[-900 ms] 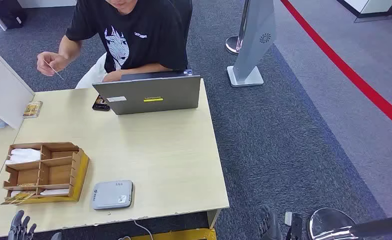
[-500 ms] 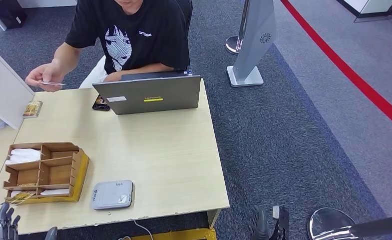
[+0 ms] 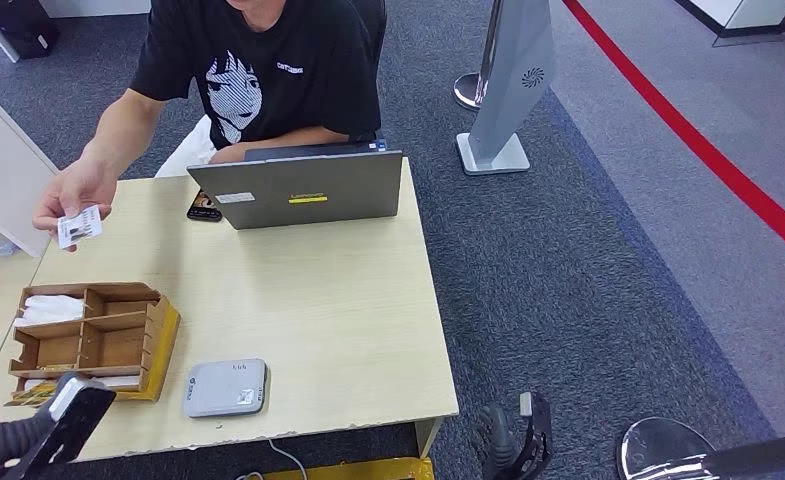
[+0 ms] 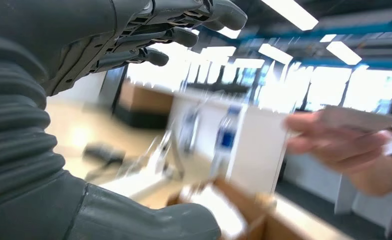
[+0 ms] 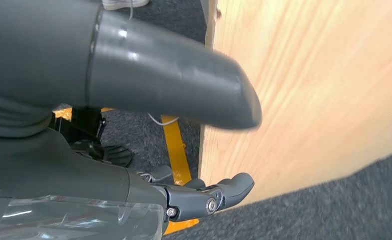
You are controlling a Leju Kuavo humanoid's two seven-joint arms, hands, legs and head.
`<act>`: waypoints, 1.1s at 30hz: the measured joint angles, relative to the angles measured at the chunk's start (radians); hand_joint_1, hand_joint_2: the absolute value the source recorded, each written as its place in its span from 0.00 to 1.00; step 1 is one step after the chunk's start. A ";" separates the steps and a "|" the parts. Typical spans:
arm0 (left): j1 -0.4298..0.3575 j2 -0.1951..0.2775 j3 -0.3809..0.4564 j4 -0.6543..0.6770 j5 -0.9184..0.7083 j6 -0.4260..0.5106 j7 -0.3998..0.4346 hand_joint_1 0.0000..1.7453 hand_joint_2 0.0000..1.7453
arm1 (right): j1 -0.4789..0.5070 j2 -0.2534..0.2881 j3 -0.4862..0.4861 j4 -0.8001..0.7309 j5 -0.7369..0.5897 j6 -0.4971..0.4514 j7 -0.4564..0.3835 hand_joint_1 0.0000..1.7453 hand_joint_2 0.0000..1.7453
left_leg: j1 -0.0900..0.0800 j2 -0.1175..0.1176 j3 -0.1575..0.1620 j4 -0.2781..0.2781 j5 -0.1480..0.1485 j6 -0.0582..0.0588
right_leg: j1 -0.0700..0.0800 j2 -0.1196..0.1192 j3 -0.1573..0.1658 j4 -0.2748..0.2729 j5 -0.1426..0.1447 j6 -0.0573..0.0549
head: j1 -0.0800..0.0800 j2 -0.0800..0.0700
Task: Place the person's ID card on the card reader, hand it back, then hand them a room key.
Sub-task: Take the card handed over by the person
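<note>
Card (image 3: pixel 78 226) well beyond left robot hand (image 4: pixel 149 35).

Grey carpet (image 3: pixel 588 260) — red barrier belt (image 3: pixel 708 150), pale wooden desk (image 3: pixel 338 320), ceiling strip lights (image 4: pixel 288 12)

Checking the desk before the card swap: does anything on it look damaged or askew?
The table's near edge looks chipped and ragged along its front. Small yellowish packets stick out past the wooden organizer's near corner. The card reader lies flat, and the laptop stands squarely.

Reception office: desk (image 3: pixel 348 330), laptop (image 3: pixel 303 188), carpet (image 3: pixel 588 280), card reader (image 3: pixel 226 388).
</note>
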 joint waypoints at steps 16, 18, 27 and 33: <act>-0.474 0.262 -0.306 0.427 -0.224 -0.032 0.067 0.09 1.00 | -0.052 -0.042 0.160 0.103 -0.049 -0.010 -0.022 0.00 1.00 | 0.000 0.005 -0.001 0.000 0.001 -0.001 | 0.000 0.005 -0.001 0.001 0.003 -0.003 | -0.002 0.000; -0.476 0.265 -0.315 0.432 -0.222 -0.038 0.078 0.12 1.00 | -0.051 -0.044 0.164 0.105 -0.054 -0.014 -0.021 0.00 1.00 | 0.000 0.005 -0.001 0.000 0.001 -0.001 | 0.000 0.005 -0.001 0.001 0.003 -0.003 | -0.002 0.000; -0.466 0.280 -0.329 0.432 -0.203 -0.052 0.108 1.00 1.00 | -0.049 -0.054 0.181 0.104 -0.056 -0.037 -0.021 0.00 1.00 | 0.000 0.006 -0.001 0.000 0.001 -0.002 | 0.000 0.005 -0.002 0.001 0.003 -0.003 | -0.002 0.000; -0.453 0.289 -0.329 0.432 -0.196 -0.037 0.128 1.00 1.00 | -0.040 -0.061 0.187 0.091 -0.057 -0.055 -0.014 0.00 1.00 | 0.000 0.006 -0.001 0.000 0.001 -0.002 | 0.000 0.005 -0.001 0.001 0.003 -0.003 | -0.002 0.000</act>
